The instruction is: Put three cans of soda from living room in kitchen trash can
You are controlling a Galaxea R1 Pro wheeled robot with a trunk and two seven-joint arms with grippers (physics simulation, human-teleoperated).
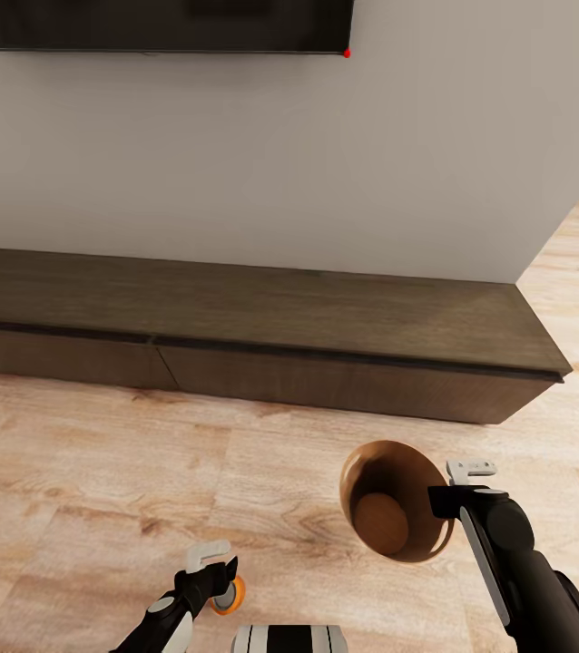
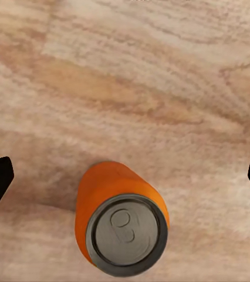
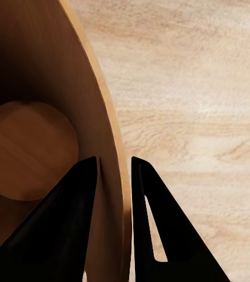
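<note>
Right hand (image 3: 113, 167) clamps the tash can (image 1: 362, 472) rim, one finger inside, one outside. Left hand (image 2: 125, 176) spread wide around an upright can of soda (image 2: 122, 226) on the floor (image 1: 99, 472).

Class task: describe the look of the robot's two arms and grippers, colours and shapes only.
Both arms are glossy black with white panels. The left gripper and right gripper carry pale grey brackets in the head view; the wrist views show black, tapering wedge fingers. No cables or markings are visible.
</note>
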